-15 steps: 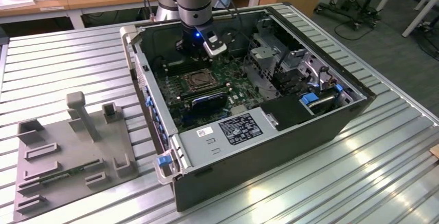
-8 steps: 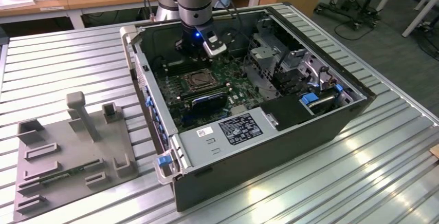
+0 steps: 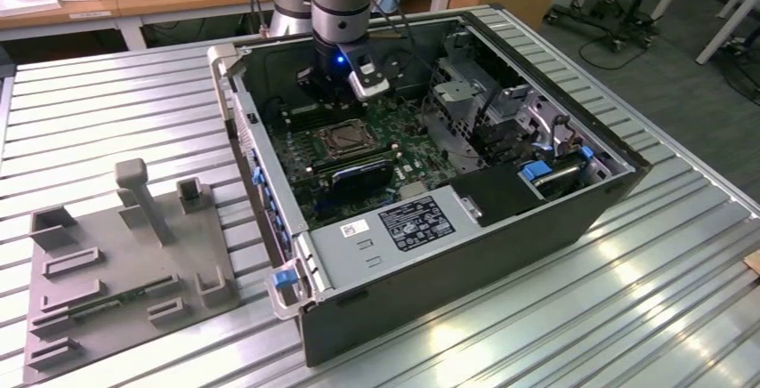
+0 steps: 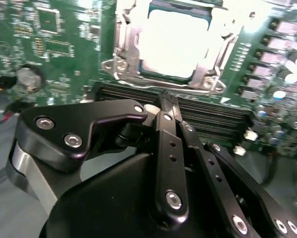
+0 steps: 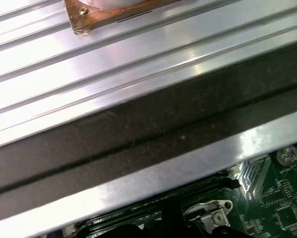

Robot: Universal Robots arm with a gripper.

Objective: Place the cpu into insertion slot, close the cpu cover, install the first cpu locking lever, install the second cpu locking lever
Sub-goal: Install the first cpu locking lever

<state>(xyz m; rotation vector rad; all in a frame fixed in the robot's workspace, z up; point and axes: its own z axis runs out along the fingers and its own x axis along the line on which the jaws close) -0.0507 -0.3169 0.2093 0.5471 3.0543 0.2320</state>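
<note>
Pincer (image 4: 167, 99) hangs inside the open PC case (image 3: 475, 254), above the green motherboard (image 4: 64, 44), over the black memory slots (image 4: 213, 116). In the second wrist view its fingers are pressed together at the tips, nothing between them. The cpu (image 4: 176, 42) sits in the insertion slot (image 3: 345, 137), pale metal top facing up, just beyond the fingertips, not touching them. The cpu cover (image 4: 126, 47) frames the chip's edges; can't tell if it's fully down or latched. Case lies on its side on the ribbed metal surface (image 3: 107, 112). Grey fixture plate (image 3: 119, 263) sits well apart, toward the exterior view's left.
</note>
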